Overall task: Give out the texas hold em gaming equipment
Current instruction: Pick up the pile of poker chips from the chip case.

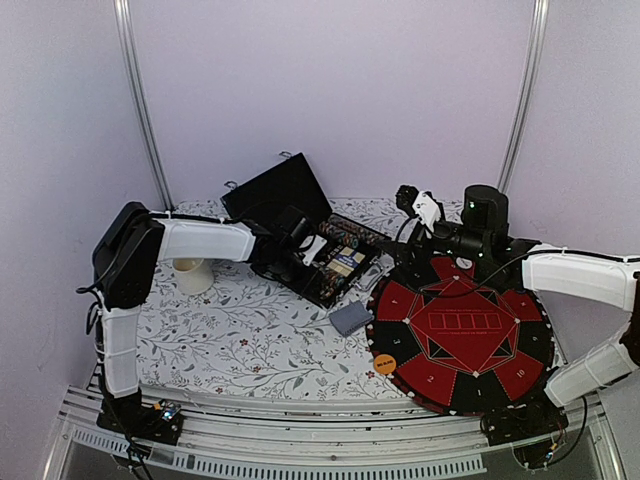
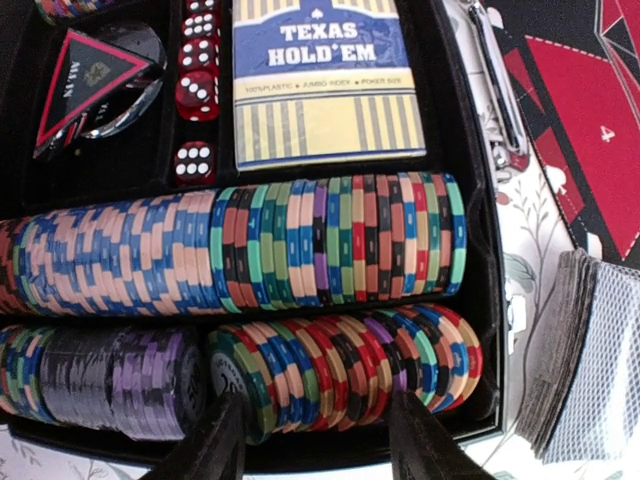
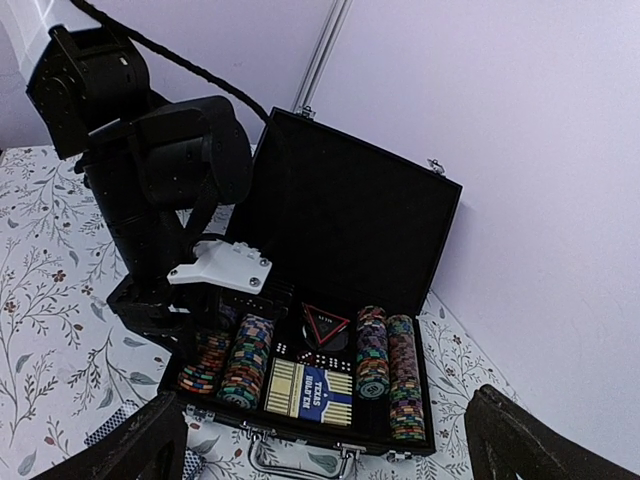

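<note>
Striped chips just beyond left tool

A cream cup stands upright near the left edge of the floral-patterned worktop.

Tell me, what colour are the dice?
The dice are red with white dots, clearest in the left wrist view.

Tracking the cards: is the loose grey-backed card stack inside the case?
No, the card stack lies on the tablecloth outside the case wall.
</note>
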Robot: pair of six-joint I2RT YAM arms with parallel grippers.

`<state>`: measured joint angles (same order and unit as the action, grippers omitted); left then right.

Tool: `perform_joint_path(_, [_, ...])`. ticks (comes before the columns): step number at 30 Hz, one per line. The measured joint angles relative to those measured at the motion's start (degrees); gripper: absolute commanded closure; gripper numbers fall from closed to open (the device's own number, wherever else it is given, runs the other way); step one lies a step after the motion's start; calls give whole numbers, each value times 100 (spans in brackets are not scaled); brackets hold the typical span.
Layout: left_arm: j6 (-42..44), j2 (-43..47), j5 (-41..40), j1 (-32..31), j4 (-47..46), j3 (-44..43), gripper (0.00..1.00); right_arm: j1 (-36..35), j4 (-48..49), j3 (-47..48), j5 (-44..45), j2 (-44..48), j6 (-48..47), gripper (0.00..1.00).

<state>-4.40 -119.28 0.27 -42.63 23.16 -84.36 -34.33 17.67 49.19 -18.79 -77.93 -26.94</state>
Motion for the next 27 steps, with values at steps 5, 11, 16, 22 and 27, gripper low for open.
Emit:
perform_joint_path(5, [35,-33,13,0,24,-13,31,0,-2,-9,-24,0,2,1])
perform_joint_path(11, [229,-68,249,-28,-59,-11,29,0,0,-9,-85,-2,7,1])
perform_joint_path(16, [367,-81,160,-37,-59,-26,45,0,0,-9,-133,-2,15,1])
perform_joint_path(22, [492,-118,-317,-153,168,-227,51,0,7,-24,-149,0,17,1])
perform_joint_path(27, [481,-118,-612,-245,203,-251,55,0,37,-70,-153,0,20,1])
